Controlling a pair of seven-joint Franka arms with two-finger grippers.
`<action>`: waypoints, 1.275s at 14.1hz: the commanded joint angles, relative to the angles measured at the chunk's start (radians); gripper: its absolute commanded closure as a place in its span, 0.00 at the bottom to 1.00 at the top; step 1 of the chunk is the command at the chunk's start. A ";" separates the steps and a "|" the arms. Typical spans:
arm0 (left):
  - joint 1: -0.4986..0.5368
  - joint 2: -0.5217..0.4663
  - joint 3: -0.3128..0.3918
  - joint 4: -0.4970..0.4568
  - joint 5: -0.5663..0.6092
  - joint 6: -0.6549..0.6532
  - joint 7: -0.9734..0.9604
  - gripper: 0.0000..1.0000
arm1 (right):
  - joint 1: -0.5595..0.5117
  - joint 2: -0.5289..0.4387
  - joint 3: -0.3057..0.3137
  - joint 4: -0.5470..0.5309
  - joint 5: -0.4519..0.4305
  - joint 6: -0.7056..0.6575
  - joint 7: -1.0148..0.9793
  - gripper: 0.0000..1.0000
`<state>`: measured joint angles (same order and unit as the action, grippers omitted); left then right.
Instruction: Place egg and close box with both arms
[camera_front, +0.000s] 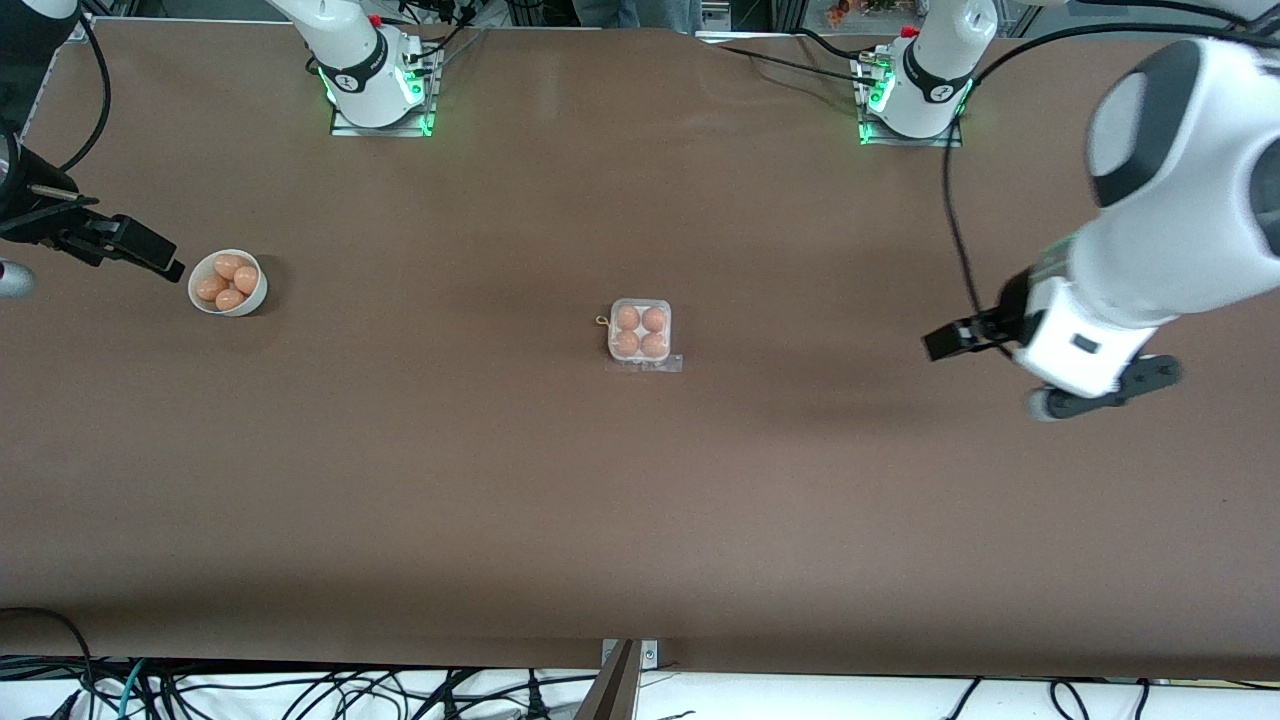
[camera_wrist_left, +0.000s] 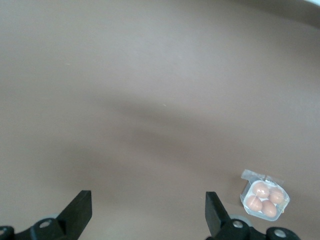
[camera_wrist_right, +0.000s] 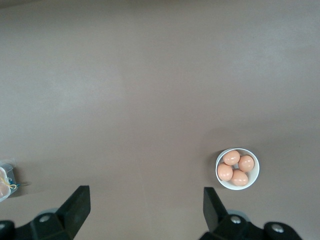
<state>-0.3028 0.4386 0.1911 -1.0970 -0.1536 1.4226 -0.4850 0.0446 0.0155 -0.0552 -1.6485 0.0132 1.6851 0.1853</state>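
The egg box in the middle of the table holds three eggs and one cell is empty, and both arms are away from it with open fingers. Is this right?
Not quite. The egg box holds four eggs, so no cell is empty; the front view shows this. The rest is right: the left gripper and the right gripper are away from it, fingers open.

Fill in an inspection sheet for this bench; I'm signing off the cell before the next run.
Surface: brown table, bare around the things.
Job's things: box mid-table, four eggs inside, lid looks down.
Clutter: white bowl with four eggs, toward the right arm's end.
Grippers: left tool open, empty, over bare table; right tool open, empty, beside the bowl.
Cables: black leads along the table's near edge.
Surroundings: a person's legs in jeans and some small items beyond the far edge.
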 joint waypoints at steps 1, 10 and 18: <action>0.079 -0.034 -0.018 0.017 0.041 -0.030 0.089 0.00 | -0.008 -0.008 0.011 -0.004 -0.015 0.001 -0.053 0.00; 0.134 -0.351 -0.024 -0.435 0.149 0.143 0.322 0.00 | -0.008 -0.008 0.011 -0.005 -0.015 -0.001 -0.064 0.00; 0.281 -0.397 -0.160 -0.518 0.149 0.185 0.316 0.00 | -0.008 -0.008 0.009 -0.005 -0.015 -0.001 -0.064 0.00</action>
